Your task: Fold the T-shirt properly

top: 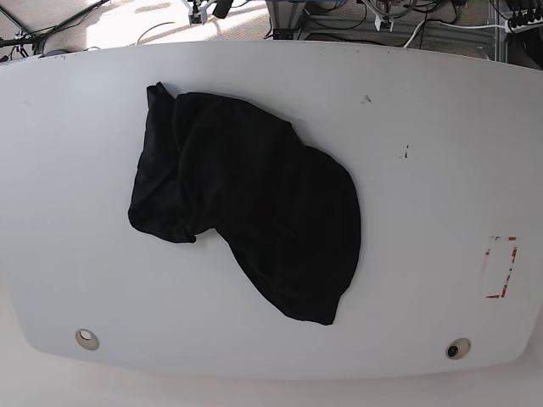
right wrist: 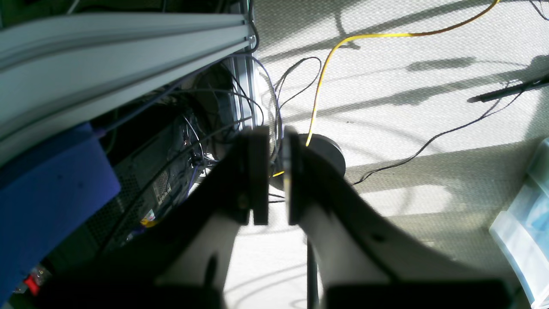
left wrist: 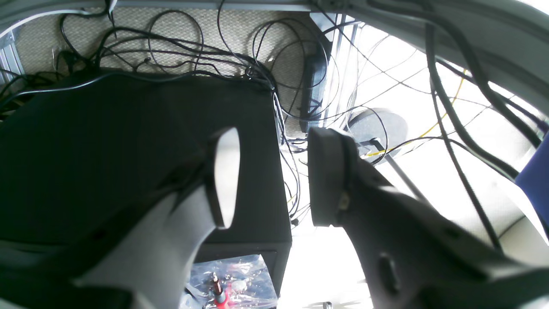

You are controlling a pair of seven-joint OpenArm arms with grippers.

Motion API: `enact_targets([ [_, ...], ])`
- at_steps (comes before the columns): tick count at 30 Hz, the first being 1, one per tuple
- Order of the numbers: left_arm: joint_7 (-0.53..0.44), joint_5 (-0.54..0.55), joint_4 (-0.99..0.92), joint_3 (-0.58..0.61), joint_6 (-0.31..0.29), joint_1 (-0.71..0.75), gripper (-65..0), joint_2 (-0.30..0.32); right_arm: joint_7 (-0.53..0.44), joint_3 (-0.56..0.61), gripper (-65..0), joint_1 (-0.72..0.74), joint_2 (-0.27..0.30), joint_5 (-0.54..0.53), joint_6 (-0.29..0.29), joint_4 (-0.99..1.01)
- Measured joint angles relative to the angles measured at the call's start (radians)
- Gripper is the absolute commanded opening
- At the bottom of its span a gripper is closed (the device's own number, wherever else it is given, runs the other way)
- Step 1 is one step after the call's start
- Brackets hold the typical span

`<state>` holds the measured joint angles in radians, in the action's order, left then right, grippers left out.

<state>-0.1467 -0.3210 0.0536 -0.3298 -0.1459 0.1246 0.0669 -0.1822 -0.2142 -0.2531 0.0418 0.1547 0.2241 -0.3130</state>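
The black T-shirt [top: 254,203] lies crumpled in a slanted heap on the white table [top: 424,170], running from the back left toward the front middle. Only the tips of both grippers show at the top edge of the base view. In the left wrist view my left gripper [left wrist: 274,171] hangs off the table over the floor, its fingers [left wrist: 225,176] well apart with nothing between them. In the right wrist view my right gripper [right wrist: 276,171] is also over the floor, its fingers [right wrist: 257,171] nearly touching and holding nothing.
A red mark [top: 501,267] sits near the table's right edge, and two small holes [top: 86,339] [top: 458,348] near the front edge. Below the left gripper stand a black box [left wrist: 107,150] and tangled cables [left wrist: 193,51]. A yellow cable [right wrist: 326,73] crosses the carpet.
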Motion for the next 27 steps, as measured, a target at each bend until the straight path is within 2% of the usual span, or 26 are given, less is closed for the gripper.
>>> enact_targets([
  [1, -0.005, -0.001, 0.01, 0.0, 0.008, 0.005, -41.5, 0.0, -0.016, -0.008, -59.6, -0.009, 0.0, 0.003, -0.041, -0.006],
  [2, -0.004, -0.001, 0.01, 0.0, 0.008, 0.003, -41.5, 0.0, -0.016, -0.008, -59.6, -0.009, 0.0, 0.003, -0.041, -0.006],
  [5, 0.002, 0.0, 0.0, 0.0, 0.003, -0.003, -41.5, -0.001, 0.003, 0.0, -59.6, 0.003, 0.0, 0.004, 0.013, -0.002],
  [20, -0.003, 0.0, 0.001, 0.0, 0.0, -0.004, -41.5, 0.0, -0.001, 0.0, -59.9, 0.005, -0.003, 0.003, 0.004, -0.002],
  [23, -0.074, 0.0, 0.051, 0.0, -0.003, 0.034, -41.5, -0.003, -0.01, 0.0, -59.9, 0.001, -0.002, 0.003, 0.004, -0.005],
  [25, -0.132, 0.003, 0.105, 0.0, -0.003, 0.072, -41.5, -0.005, -0.052, 0.0, -59.9, -0.009, -0.003, 0.003, 0.003, -0.005],
  [27, -0.142, 0.003, 0.155, 0.0, -0.003, 0.106, -41.5, -0.006, -0.092, 0.0, -59.9, -0.023, -0.003, 0.003, 0.0, -0.007],
])
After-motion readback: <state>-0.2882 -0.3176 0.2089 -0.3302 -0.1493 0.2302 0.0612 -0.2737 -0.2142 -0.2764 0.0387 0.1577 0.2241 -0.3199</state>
